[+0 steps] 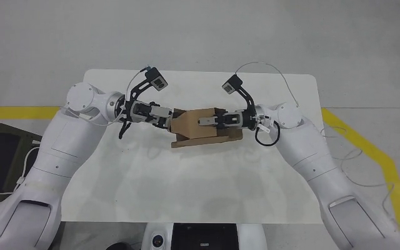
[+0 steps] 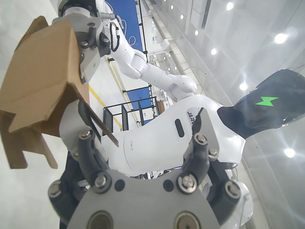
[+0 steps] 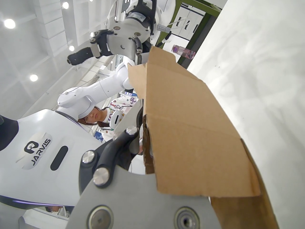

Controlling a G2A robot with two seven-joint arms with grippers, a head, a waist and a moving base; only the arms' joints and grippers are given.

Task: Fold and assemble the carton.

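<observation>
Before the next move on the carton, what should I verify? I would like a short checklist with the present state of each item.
1. Right gripper clamps a carton wall: ok.
2. Left gripper open, with a flap edge against one finger: ok.
3. Carton closed: not ok, loose flaps stand out.
4. Carton resting on the table: cannot tell.

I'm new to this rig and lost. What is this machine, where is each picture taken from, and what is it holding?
It is a two-armed robot at a white table. The top view looks down from above its arms, and the other two come from cameras on each wrist. A brown, partly folded carton is between the arms. The jaws of the right arm pinch one carton wall, and those of the left arm stand open at its other end.
</observation>
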